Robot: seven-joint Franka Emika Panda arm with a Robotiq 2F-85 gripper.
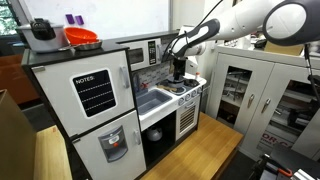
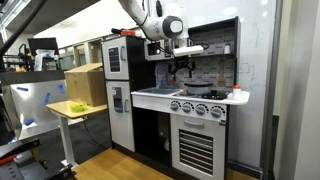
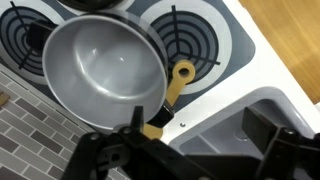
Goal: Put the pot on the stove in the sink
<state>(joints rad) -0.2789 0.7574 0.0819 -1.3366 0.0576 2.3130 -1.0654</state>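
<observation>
pot [image 3: 100,75] grey, handle [image 3: 178,80] black | stove [image 3: 252,55] white (black coil rings) | backsplash [image 3: 25,135] grey brick pattern

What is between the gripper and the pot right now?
In the wrist view, only the black handle of the pot, which points toward the open gripper, and a yellow utensil. Nothing else lies in that gap.

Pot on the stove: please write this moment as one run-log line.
pot: on stove | gripper: open, over pot handle | sink: no pot yet
</observation>
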